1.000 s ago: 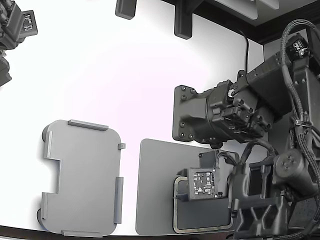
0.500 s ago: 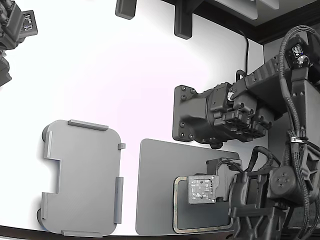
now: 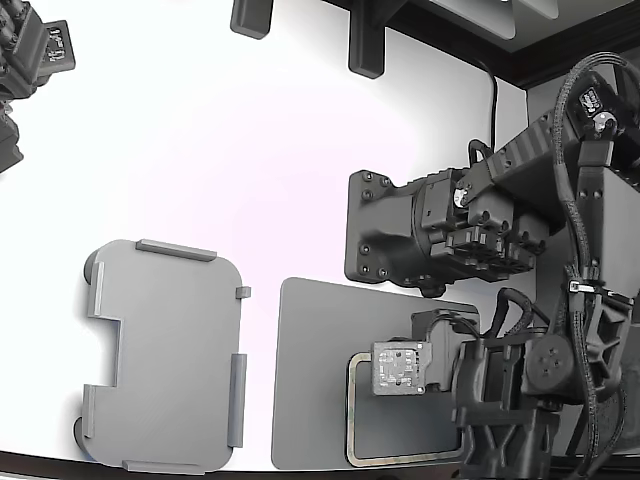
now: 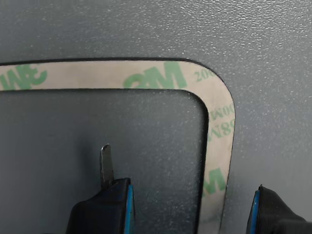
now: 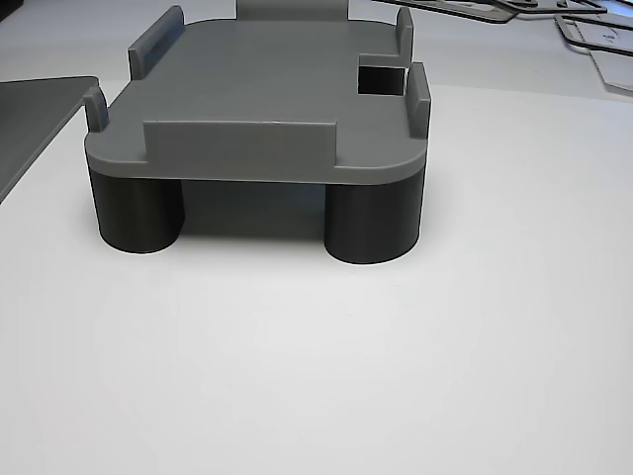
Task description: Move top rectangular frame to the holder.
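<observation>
Change: wrist assembly has shifted slightly toward the lower left of the exterior view, settling lower over the frame.
Gripper (image 4: 190,204): spread apart, gripping nothing, one finger either side of the frame's side bar.
Frame: top rectangular frame (image 4: 220,122) lies flat on the dark pad (image 3: 310,380), lower right of the exterior view.
Holder: holder (image 3: 165,350) sits lower left, unoccupied.
Advice: slip the thin blade under the bar before clamping, so probably only the top layer lifts.

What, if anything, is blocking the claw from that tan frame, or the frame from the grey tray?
Nothing visible. The open gripper hangs right over the frame, one finger on each side of its strip. Bare white table lies between the frame and the holder.
</observation>
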